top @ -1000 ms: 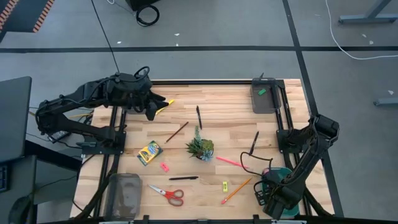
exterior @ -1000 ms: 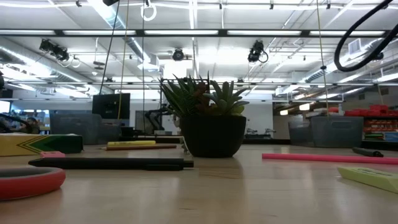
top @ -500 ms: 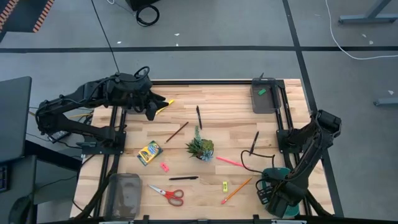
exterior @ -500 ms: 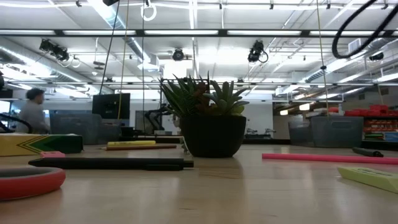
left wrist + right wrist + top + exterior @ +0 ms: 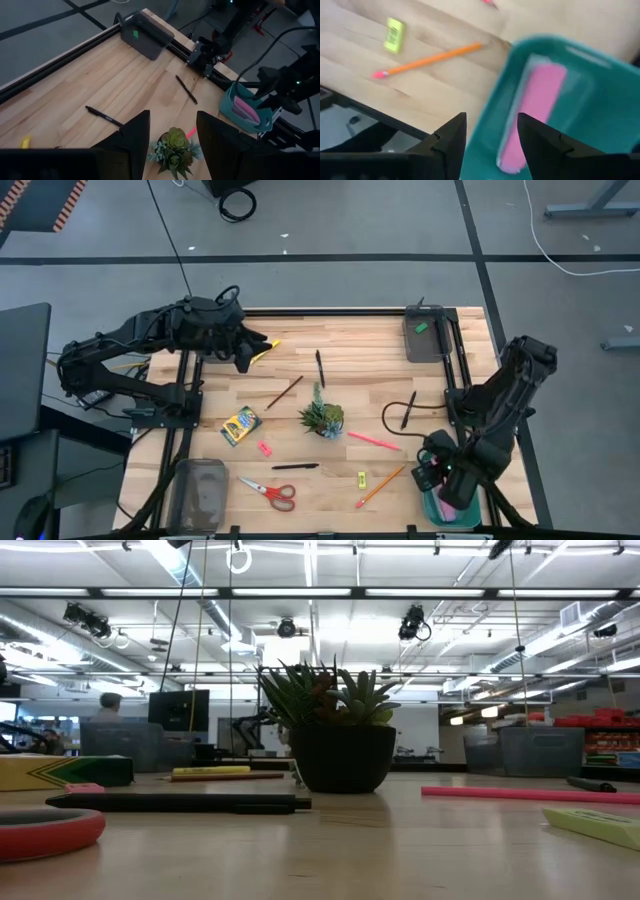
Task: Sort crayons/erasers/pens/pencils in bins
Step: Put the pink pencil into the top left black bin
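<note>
My right gripper (image 5: 447, 480) hangs over the teal bin (image 5: 580, 100) at the table's near right corner, fingers (image 5: 451, 142) spread apart with nothing between them. A pink item (image 5: 532, 107) lies flat in that bin; it looks like a large eraser, though the blur leaves me unsure. Just beside the bin on the wood lie an orange pencil (image 5: 427, 61) and, a little farther, a yellow eraser (image 5: 394, 35).

My left gripper (image 5: 243, 352) waits over the far left part of the table, its fingers (image 5: 132, 142) also parted and empty, close to a yellow object (image 5: 266, 350).

Farther out, a small plant (image 5: 322, 417) stands mid-table. A pink pencil (image 5: 372, 440) lies to its right, a brown pencil (image 5: 284, 392) to its left, and black pens lie beyond it (image 5: 320, 368), to its right (image 5: 409, 408) and in front of it (image 5: 295, 466). The crayon box (image 5: 240, 425) and a pink eraser (image 5: 265, 448) sit left of the plant, with red scissors (image 5: 271, 492) and a translucent bin (image 5: 199, 492) at the near left. A dark bin (image 5: 425, 335) at the far right holds a green eraser (image 5: 421, 327).
</note>
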